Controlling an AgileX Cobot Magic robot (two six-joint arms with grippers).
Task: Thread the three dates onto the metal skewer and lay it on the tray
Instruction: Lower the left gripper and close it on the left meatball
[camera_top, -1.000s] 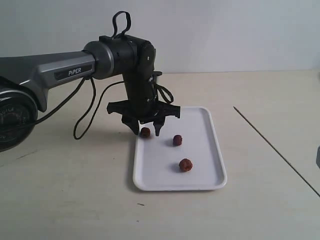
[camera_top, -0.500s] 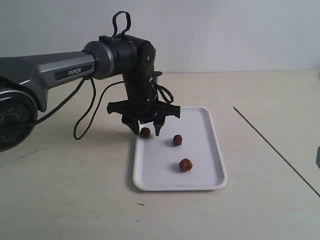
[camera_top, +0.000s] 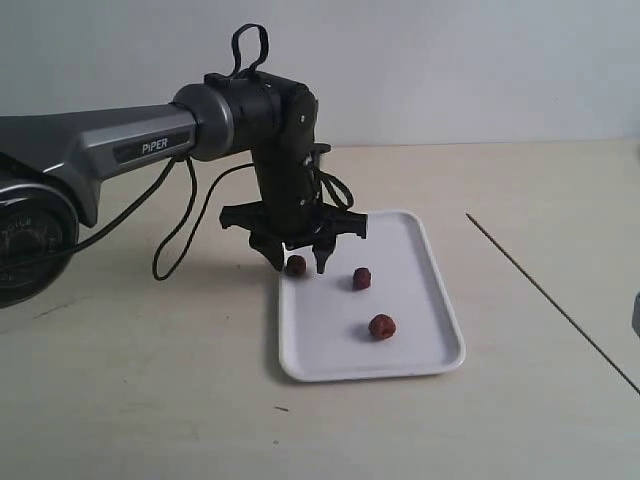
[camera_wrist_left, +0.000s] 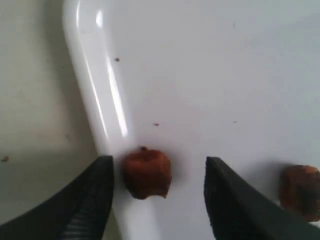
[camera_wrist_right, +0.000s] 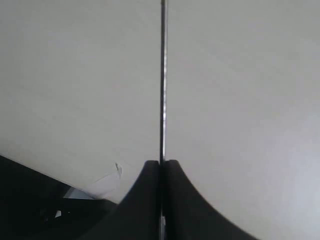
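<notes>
The white tray (camera_top: 420, 300) lies mid-table with three dates on it. One date (camera_top: 296, 265) (camera_wrist_left: 147, 173) rests against the tray's far left rim, between the fingers of my left gripper (camera_top: 298, 263) (camera_wrist_left: 159, 172), which is open; one finger stands outside the rim. A second date (camera_top: 361, 278) (camera_wrist_left: 300, 192) lies just to the right, and the third date (camera_top: 381, 326) sits nearer the front. The metal skewer (camera_top: 545, 298) (camera_wrist_right: 163, 80) slants over the table at the right. My right gripper (camera_wrist_right: 161, 164) is shut on the skewer's end; it does not show in the exterior view.
The left arm's black cable (camera_top: 175, 230) loops down toward the table left of the tray. A dark object (camera_top: 636, 315) shows at the right edge of the exterior view. The beige table (camera_top: 150, 400) stretches around the tray.
The tray has slid a little to the right and turned slightly, carrying the dates with it. The left gripper has shifted right along with it and still straddles the same date.
</notes>
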